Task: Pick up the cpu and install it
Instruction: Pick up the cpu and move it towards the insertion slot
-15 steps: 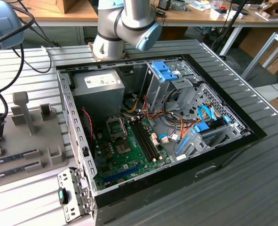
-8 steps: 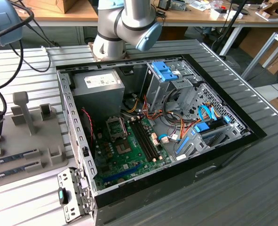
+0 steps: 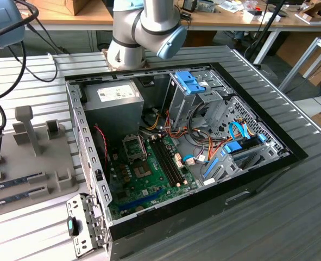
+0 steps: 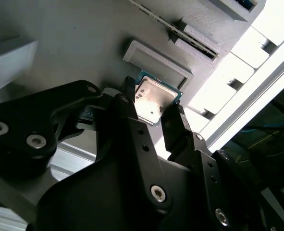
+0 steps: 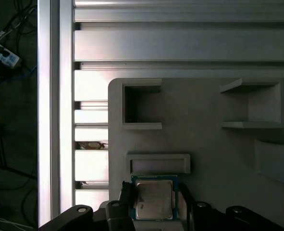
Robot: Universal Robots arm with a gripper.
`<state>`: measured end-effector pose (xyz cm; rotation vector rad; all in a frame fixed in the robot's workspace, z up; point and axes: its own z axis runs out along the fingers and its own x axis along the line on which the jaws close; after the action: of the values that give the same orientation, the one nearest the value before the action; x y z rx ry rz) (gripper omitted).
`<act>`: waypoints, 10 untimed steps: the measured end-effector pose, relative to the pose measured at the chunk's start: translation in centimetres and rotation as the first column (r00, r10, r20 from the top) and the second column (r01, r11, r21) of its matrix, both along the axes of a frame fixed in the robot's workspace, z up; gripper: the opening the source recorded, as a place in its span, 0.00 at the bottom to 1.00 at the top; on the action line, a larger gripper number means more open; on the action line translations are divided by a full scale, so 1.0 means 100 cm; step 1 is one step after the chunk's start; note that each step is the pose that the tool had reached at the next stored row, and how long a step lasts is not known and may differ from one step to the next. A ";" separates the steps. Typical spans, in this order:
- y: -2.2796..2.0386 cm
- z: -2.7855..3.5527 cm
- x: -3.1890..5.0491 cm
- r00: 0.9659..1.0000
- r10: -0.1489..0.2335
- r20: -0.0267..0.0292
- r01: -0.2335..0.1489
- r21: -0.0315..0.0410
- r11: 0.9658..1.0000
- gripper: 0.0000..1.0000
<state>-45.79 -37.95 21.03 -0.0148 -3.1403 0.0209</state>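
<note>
The cpu (image 5: 154, 199) (image 4: 154, 102) lay flat, its silver-grey metal lid turned up towards both wrist cameras and a thin green board edge showing around it. Being square, it had no long axis to speak of; its sides ran parallel to the long side of a raised bar (image 5: 158, 163) (image 4: 156, 60) just beside it. The gripper (image 5: 154, 193) (image 4: 151, 103) was clamped on the chip, with its black fingers (image 5: 126, 195) (image 4: 173, 118) pressed against two opposite edges. I could not tell whether the chip rested on the surface beneath it or hung just above. That surface was a matt grey plate (image 5: 214, 159) (image 4: 74, 38) with moulded blocks and a shadowed square pocket (image 5: 142, 103), set on ribbed aluminium rails (image 5: 91, 48). In the exterior view, an open computer case (image 3: 76, 125) lay on its side. It held a green motherboard (image 3: 144, 179) with a dark square socket frame (image 3: 133, 145), a grey boxy power supply (image 3: 112, 103) and a metal drive cage (image 3: 195, 89) with blue latches.
</note>
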 end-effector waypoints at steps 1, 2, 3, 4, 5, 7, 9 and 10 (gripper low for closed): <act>0.0000 0.0007 0.0000 1.000 0.000 0.000 0.000 0.000 1.000 0.47; 0.0000 0.0024 0.0000 1.000 0.000 0.000 0.000 0.000 1.000 0.47; 0.0000 0.0035 0.0000 1.000 0.000 0.000 0.000 0.000 1.000 0.47; 0.0000 0.0042 0.0000 1.000 0.000 0.000 0.000 0.000 1.000 0.47; 0.0000 0.0051 0.0000 1.000 0.000 0.000 0.000 0.000 1.000 0.47; 0.0000 0.0076 0.0000 1.000 0.000 0.000 0.000 0.000 1.000 0.47; 0.0000 0.0102 0.0000 1.000 0.000 0.000 0.000 0.000 1.000 0.47; 0.0000 0.0116 0.0000 1.000 0.000 0.000 0.000 0.000 1.000 0.47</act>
<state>-45.78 -37.95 22.19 -0.0147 -3.1403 0.0208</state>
